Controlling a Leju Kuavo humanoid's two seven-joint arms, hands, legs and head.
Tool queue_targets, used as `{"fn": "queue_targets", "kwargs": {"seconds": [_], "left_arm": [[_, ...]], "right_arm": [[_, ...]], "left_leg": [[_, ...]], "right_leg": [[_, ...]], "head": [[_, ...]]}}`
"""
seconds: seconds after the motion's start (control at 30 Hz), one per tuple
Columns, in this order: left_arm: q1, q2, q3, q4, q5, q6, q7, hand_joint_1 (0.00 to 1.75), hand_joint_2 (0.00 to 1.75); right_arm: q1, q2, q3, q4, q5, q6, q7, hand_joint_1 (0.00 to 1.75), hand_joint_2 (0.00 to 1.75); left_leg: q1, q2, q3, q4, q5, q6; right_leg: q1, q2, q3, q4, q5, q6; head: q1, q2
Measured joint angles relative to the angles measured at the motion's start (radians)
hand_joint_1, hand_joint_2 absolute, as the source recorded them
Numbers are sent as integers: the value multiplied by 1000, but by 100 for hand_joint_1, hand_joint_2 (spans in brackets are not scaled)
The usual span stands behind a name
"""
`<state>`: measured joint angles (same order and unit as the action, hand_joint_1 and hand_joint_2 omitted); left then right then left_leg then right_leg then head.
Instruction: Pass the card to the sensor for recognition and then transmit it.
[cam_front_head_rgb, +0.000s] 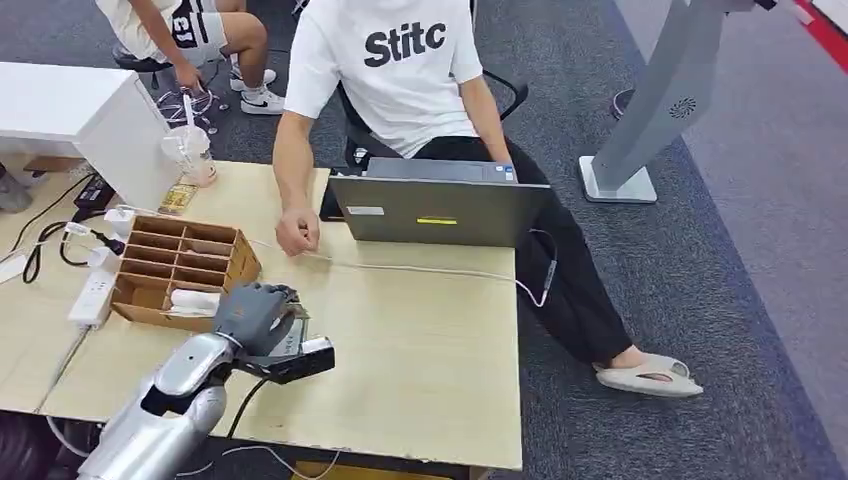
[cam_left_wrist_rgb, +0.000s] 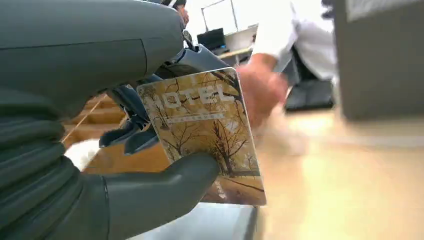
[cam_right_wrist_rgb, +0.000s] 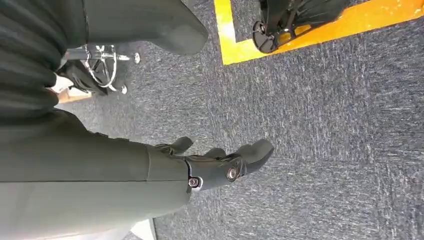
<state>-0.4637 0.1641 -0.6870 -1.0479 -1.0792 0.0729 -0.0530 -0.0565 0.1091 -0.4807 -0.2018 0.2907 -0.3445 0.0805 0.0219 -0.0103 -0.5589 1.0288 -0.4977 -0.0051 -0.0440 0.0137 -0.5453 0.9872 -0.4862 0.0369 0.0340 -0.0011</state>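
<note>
The left hand (cam_front_head_rgb: 255, 312) reaches over the light wooden table (cam_front_head_rgb: 420, 350), just near of the brown cardboard divider box (cam_front_head_rgb: 185, 265), thumb and fingers pinching an upright yellow tree-printed hotel card (cam_left_wrist_rgb: 207, 132). The right hand (cam_right_wrist_rgb: 215, 167) hangs above grey carpet (cam_right_wrist_rgb: 325, 125), fingers loosely apart, holding nothing.

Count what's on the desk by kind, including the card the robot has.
Hotel card, held by the left hand: 1
Laptop: 1
Wooden organizer: 1
Power strip: 1
Plastic cup: 1
Card sensor: 1
</note>
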Motion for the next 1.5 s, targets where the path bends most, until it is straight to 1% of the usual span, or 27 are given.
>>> {"fn": "queue_targets", "kwargs": {"seconds": [0.17, 0.43, 0.57, 0.73, 0.9, 1.0, 1.1, 1.17, 1.33, 1.5], "left_arm": [[22, 28, 0, 24, -23, 9, 16, 175, 175], [31, 38, 2, 41, -48, 20, 23, 175, 175], [35, 39, 8, 47, -49, 25, 35, 175, 175], [49, 39, 25, 49, -65, 52, 46, 175, 175], [55, 39, 45, 49, -69, 56, 51, 175, 175], [57, 34, 61, 49, -89, 77, 53, 175, 175], [59, 24, 78, 48, -93, 113, 53, 175, 175], [60, 15, 97, 38, -86, 125, 53, 175, 175], [51, 0, 163, -36, -75, 137, 53, 175, 175], [49, -8, 193, -72, -75, 140, 52, 175, 175]], "right_arm": [[2, 0, -3, 0, 18, 0, 2, 0, 175], [3, 0, -4, 0, 34, 0, 5, 0, 175], [3, 0, -5, 0, 38, 0, 7, 0, 175], [3, 0, -5, 0, 47, 0, 9, 0, 175], [4, 0, -5, 0, 50, 2, 9, 0, 175], [4, 0, -7, 0, 58, 2, 9, 0, 175], [4, 0, -11, 0, 67, 2, 9, 0, 175], [4, 0, -11, 0, 76, 2, 10, 0, 175], [4, 0, -11, 0, 91, 0, 18, 0, 175], [4, 0, -12, 0, 97, 0, 18, 0, 175]], "left_leg": [[0, -3, 0, 0, 0, 0], [0, -3, 4, 0, 0, 0], [0, -3, 6, 0, 1, 0], [0, -3, 6, 0, 1, 0], [0, -3, 7, 0, 1, 0], [0, -3, 7, 0, 1, 0], [0, -3, 6, 0, 2, 0], [0, -3, 6, 0, 2, 0], [0, -2, 4, 0, 2, 0], [0, -2, 2, 0, 2, 0]], "right_leg": [[0, -4, 2, 0, -1, 1], [0, -4, 6, 0, -1, 1], [0, -4, 8, 0, -1, 1], [0, -4, 8, 0, -1, 1], [0, -4, 8, 0, -1, 1], [0, -4, 8, 0, 0, 1], [0, -3, 8, 0, 0, 1], [0, -3, 7, 0, 0, 1], [0, -3, 5, 0, 0, 0], [0, -3, 3, 0, 0, 0]], "head": [[1, 0], [1, 0], [2, 0], [2, 0], [1, 0], [1, 0], [2, 0], [2, 0], [1, 0], [1, 0]]}}
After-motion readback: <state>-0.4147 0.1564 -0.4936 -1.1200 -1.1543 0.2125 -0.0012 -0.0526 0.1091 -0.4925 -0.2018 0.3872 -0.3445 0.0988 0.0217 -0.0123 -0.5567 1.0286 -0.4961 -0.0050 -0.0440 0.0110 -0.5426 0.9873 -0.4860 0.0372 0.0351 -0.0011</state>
